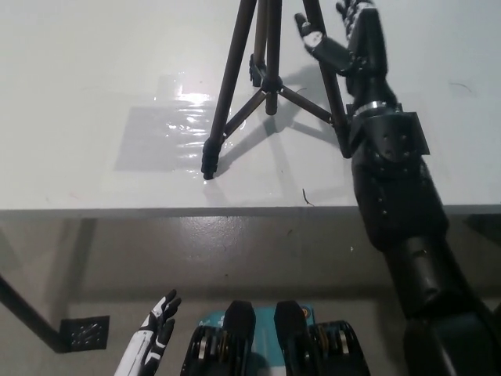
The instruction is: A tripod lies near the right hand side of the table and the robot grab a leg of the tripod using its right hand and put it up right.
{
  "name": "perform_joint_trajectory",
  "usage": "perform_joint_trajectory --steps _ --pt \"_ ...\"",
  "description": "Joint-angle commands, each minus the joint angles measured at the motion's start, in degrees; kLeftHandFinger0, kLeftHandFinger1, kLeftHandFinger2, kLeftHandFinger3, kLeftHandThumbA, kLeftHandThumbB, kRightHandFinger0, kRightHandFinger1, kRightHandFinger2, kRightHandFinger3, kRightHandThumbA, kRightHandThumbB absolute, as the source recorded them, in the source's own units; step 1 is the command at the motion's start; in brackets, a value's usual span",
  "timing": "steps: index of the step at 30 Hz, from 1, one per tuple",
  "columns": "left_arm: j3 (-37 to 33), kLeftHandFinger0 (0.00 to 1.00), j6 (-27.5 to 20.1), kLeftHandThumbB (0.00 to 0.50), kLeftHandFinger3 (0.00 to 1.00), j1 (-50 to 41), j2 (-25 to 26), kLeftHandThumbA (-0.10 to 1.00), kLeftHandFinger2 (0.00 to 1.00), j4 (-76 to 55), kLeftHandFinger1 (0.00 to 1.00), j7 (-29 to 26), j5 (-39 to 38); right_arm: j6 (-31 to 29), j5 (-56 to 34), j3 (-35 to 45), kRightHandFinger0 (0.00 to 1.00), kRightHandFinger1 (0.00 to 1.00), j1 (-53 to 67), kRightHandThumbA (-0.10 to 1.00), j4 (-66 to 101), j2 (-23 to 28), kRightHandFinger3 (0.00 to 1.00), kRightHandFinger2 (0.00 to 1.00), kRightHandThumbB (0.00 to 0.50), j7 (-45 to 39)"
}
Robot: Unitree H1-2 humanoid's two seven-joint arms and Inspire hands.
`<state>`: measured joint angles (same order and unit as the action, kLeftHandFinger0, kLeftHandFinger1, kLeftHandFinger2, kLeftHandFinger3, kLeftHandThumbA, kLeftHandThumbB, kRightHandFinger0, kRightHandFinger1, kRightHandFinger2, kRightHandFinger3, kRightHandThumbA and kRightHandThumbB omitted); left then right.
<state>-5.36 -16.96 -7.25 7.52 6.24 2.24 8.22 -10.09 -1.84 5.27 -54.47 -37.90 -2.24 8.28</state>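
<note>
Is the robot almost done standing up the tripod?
Nearly. The tripod already stands upright on the table, legs spread. The black right hand is open beside one leg, apparently letting go. Left: pull that arm away. The white left hand rests below the table edge.

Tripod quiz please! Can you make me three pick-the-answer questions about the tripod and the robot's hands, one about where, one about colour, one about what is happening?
1. Where is the white left hand?
A. On the tripod
B. Low, below the table's edge
C. On the tape patch

2. What colour is the tripod?
A. Black
B. Red
C. Yellow

3. How is the tripod now?
A. Lying flat
B. Standing on its spread legs
C. Hanging off the table

Answers:
1 B, it shows at the lower left, under the table edge.
2 A, its legs and braces are all black.
3 B, its feet rest on the table while the right hand is open beside one leg, not gripping it.
</note>
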Motion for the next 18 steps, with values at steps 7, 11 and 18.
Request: perform_joint_trajectory --steps 7,11,18 --pt "0.1 1.00 -1.7 0.397 1.00 0.2 1.1 1.00 1.00 -2.6 1.00 0.1 1.1 15.2 -7.7 -6.8 1.00 1.00 13.4 1.00 79.9 9.0 1.00 1.00 0.500 -9.3" --pt "0.1 1.00 -2.2 0.407 1.00 0.4 1.3 1.00 1.00 -2.1 1.00 0.2 1.2 5.3 -3.3 -11.2 1.00 1.00 28.1 0.71 87.8 6.1 1.00 1.00 0.500 -10.3" --pt "0.0 1.00 -2.7 0.412 1.00 0.7 1.3 1.00 1.00 -1.5 1.00 0.5 0.7 -3.0 2.3 -17.0 1.00 1.00 50.1 0.78 92.3 5.1 1.00 1.00 0.364 -12.5"
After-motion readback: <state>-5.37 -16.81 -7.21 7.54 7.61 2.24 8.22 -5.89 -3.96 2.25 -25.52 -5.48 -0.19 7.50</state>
